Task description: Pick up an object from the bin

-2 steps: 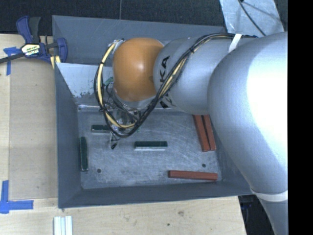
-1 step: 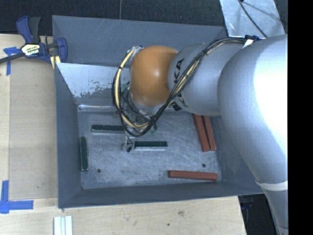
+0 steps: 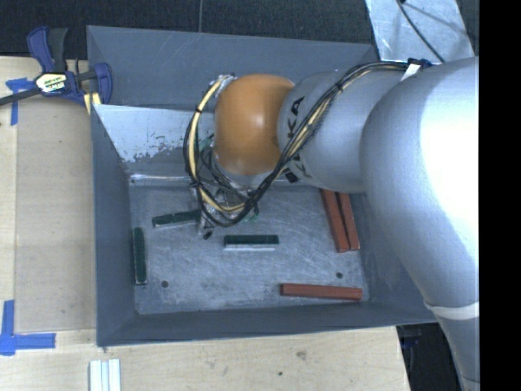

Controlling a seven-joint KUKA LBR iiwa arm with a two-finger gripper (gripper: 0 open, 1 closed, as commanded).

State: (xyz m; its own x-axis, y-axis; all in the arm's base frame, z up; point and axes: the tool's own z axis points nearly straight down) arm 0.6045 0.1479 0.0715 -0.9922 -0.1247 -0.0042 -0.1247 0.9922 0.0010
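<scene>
1. Grey metal makes up the floor and sloping walls of the bin (image 3: 244,271), and a few slim bars lie on it mostly well apart from one another, not heaped.
2. Nearest, along the bin's near edge toward its right corner, lies a long red-brown bar (image 3: 321,292), its long axis parallel to that edge.
3. By the left wall lies a wall-side green bar (image 3: 139,255), which runs near-to-far along the wall, well apart from the tool.
4. Around the centre of the floor is the middle green bar (image 3: 251,240), long axis left-to-right. Its left end lies just to the right of the tool and a little nearer.
5. The tool (image 3: 210,221) hangs low over the floor beneath the orange cover (image 3: 248,125), wrapped in cables. I cannot tell whether it is spread or pressed together, and nothing shows pinched in it.
6. Just to the tool's left lies the left green bar (image 3: 175,218), long axis also left-to-right, its right end beside the tool or touching it.
7. My judgement is that the coming move turns on this: the tool sits in the gap between two bar ends, so a small shift left or right along their shared axis decides which bar it meets.
8. Against the right wall rests a pair of red-brown bars (image 3: 340,218) that run toward the far wall.
</scene>
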